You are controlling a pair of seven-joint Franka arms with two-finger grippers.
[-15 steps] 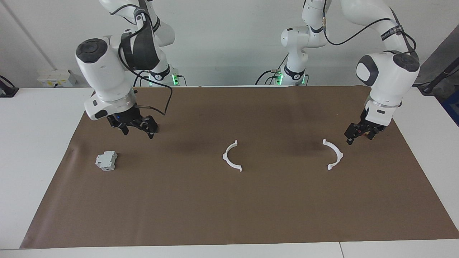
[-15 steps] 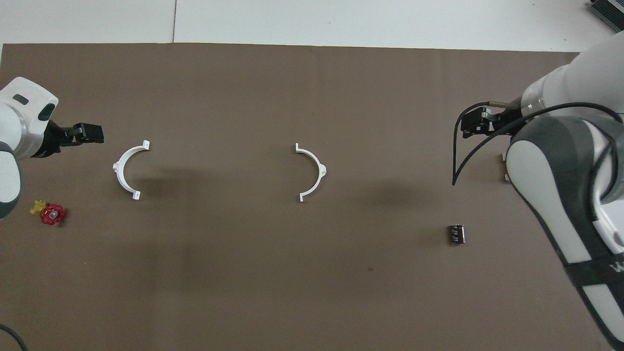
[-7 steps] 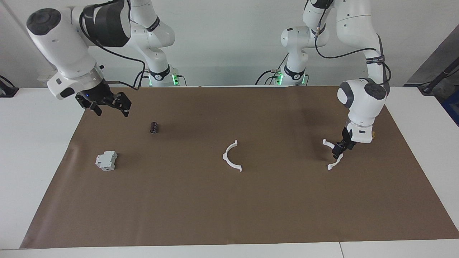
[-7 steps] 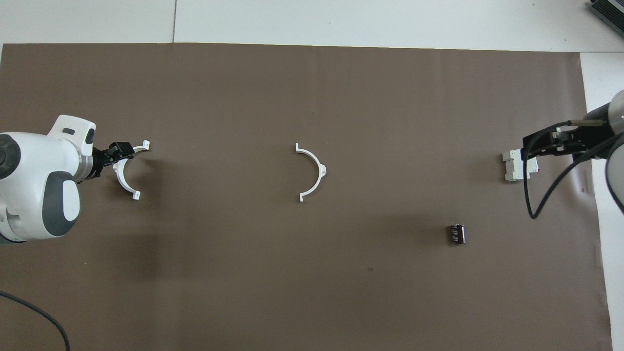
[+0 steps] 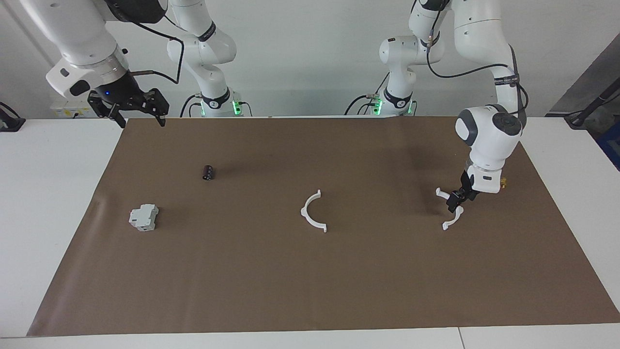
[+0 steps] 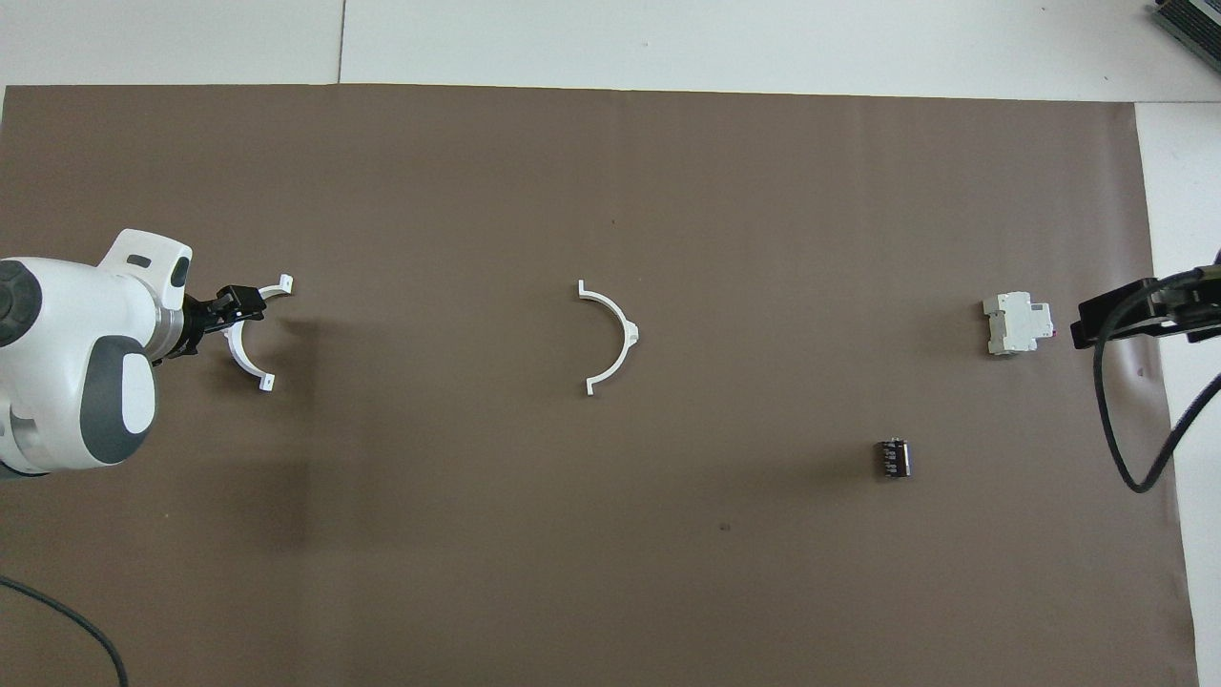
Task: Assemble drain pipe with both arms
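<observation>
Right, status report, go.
Left gripper down at one half-ring, open. Right gripper open, raised over the mat's edge. Other half-ring mid-mat, apart. Nothing between them.

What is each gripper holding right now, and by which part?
Nothing is held. The left gripper is open, down at the arc of one half-ring; the right gripper is open and empty, raised.

We see open mat around the middle half-ring (image 5: 314,213), approachable from any side. Toward the right arm's end, a grey-white block (image 5: 144,217) and a small dark cylinder (image 5: 208,172) lie well apart, leaving a wide lane between. Left gripper (image 5: 457,201) crowds the other half-ring (image 5: 453,219).
</observation>
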